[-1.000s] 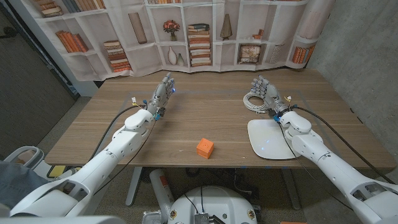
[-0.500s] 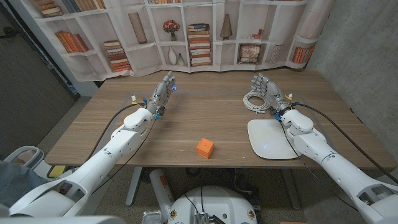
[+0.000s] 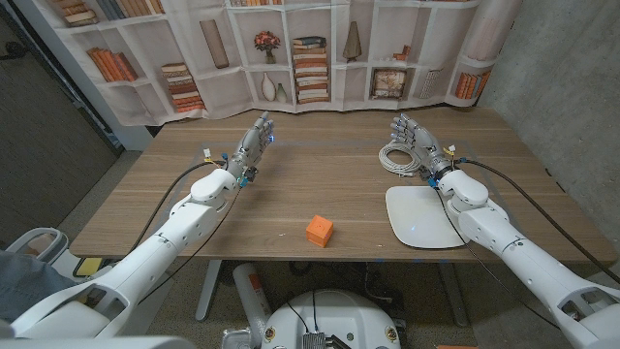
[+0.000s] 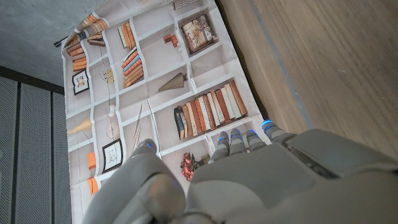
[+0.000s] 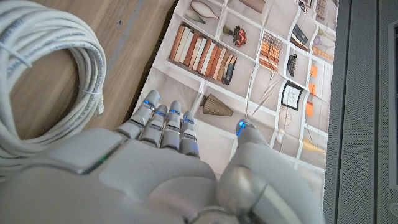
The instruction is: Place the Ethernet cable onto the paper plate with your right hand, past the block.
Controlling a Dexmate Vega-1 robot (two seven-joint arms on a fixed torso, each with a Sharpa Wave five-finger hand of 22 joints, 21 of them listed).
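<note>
**Cable coil on desk, right hand beside it, nothing held**

The white coiled Ethernet cable [image 3: 395,159] lies on the desk [image 3: 320,189] at the far right, just beyond the white paper plate [image 3: 419,217]. The right hand [image 3: 417,142] stands beside the coil, fingers apart, empty. The left hand [image 3: 251,147] is likewise spread and empty, far left. An orange block [image 3: 319,231] sits near the front edge, left of the plate, with bare wood around it. No legible writing.

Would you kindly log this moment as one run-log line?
right robot hand: open beside coiled Ethernet cable | cable: on table, ungrasped | paper plate: bare | block: untouched | left robot hand: open
</note>
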